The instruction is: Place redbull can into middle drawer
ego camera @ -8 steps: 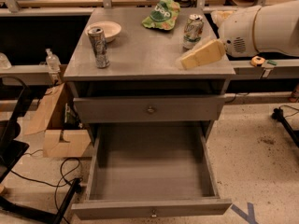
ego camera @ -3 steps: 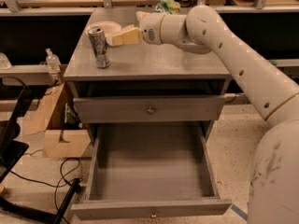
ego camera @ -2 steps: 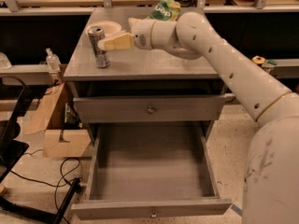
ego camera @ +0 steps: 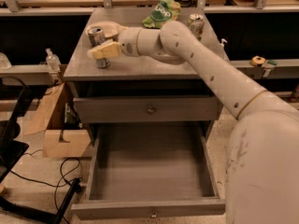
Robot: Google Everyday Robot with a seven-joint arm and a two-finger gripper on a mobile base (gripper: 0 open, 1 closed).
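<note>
Room: a workshop with a speckled floor; long benches run behind a grey cabinet [ego camera: 145,111] and to both sides of it.
Worktop: the worktop [ego camera: 154,66] is the flat top of the cabinet, with a straight front edge above the drawers.
Redbull can: the redbull can [ego camera: 96,33] stands upright near the front left corner of the worktop, close to the left edge.
Gripper: the gripper [ego camera: 103,50] is at the can at mid height and covers part of its side. If it grasps the can or only lies against it, I cannot tell.
Arm: the white arm [ego camera: 210,73] reaches from the lower right, over the right front corner of the worktop, across to the left side.
Back of worktop: a pale bowl [ego camera: 111,28] just behind the can, a green bag [ego camera: 163,12] at the back middle and a soda can [ego camera: 195,24] at the back right, well apart from the gripper.
Upper drawer: the upper drawer [ego camera: 150,109] is closed and has a small knob.
Middle drawer: the middle drawer [ego camera: 152,167] stands open toward the camera. Its flat bottom shows from wall to wall, and its low front panel lies near the bottom edge of the view.
Left side: a cardboard box [ego camera: 58,129] stands on the floor just beside the cabinet, and cables [ego camera: 51,181] lie on the floor near the left front corner of the open drawer.
Right side: the robot body [ego camera: 266,171] stands close to the right wall of the drawer.
</note>
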